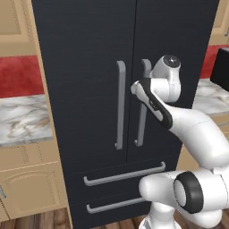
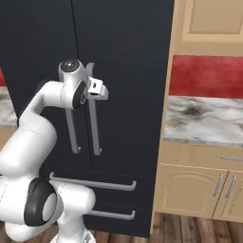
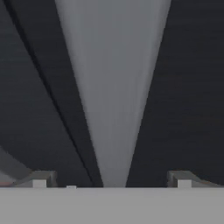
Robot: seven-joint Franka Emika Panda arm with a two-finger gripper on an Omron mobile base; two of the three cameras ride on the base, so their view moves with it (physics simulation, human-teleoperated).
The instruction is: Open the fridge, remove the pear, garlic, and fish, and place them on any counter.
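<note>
While both doors of the tall black two-door fridge (image 1: 85, 89) are shut, we have our white two-finger gripper (image 2: 100, 90) raised to the upper part of the right door's long grey vertical handle (image 2: 94, 128). In the hand view that handle (image 3: 113, 96) runs as a broad grey bar straight up between our two small light grey finger tips (image 3: 40, 179), one tip on either side of it and neither visibly pressing on it, so the jaws stand wide apart around the handle rather than clamped on it. The dark seam between the two doors shows just to the left of the bar in that view.

From the left base view our forearm crosses in front of the right handle, and the left door's grey handle (image 1: 120, 105) stands free just beside it. Below the doors, the two lower drawers each carry a horizontal grey bar, the upper one (image 1: 124, 174) and the lower one (image 1: 112, 205), both closed flush.

The white-grey marble counter with brown veining (image 2: 204, 118) sits to the right of the fridge over light tan wooden cabinets (image 2: 199, 185), with a red wall panel (image 2: 209, 76) behind it; another stretch of the same counter (image 1: 22, 118) lies on the left side of the fridge.
</note>
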